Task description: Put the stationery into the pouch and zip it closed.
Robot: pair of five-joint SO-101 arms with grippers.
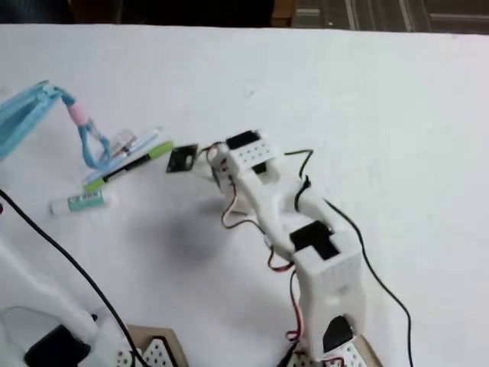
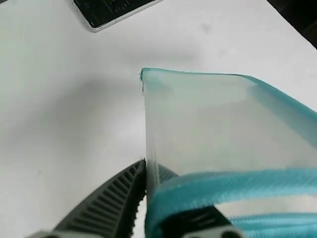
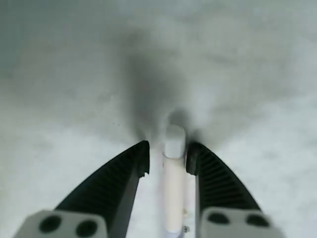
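Note:
The pouch (image 2: 208,124) is clear plastic with a teal zip edge, and my left gripper (image 2: 154,169) is shut on its wall near one corner. From above, the pouch (image 1: 21,115) hangs at the table's far left edge, trailing a blue loop with a pink pull (image 1: 79,115). Beside that loop lie a green-capped pen (image 1: 128,163), a small clear item (image 1: 126,141) and a white stick with a green label (image 1: 80,202). My right gripper (image 3: 167,151) is shut on a white pen (image 3: 173,168), tip down just over the bare table. In the high view this gripper (image 1: 217,164) hovers right of the pens.
A dark flat device (image 2: 111,10) lies on the table beyond the pouch. The white table (image 1: 367,99) is open to the back and right. Black cables (image 1: 61,252) cross the front left, near the other arm's base (image 1: 46,336).

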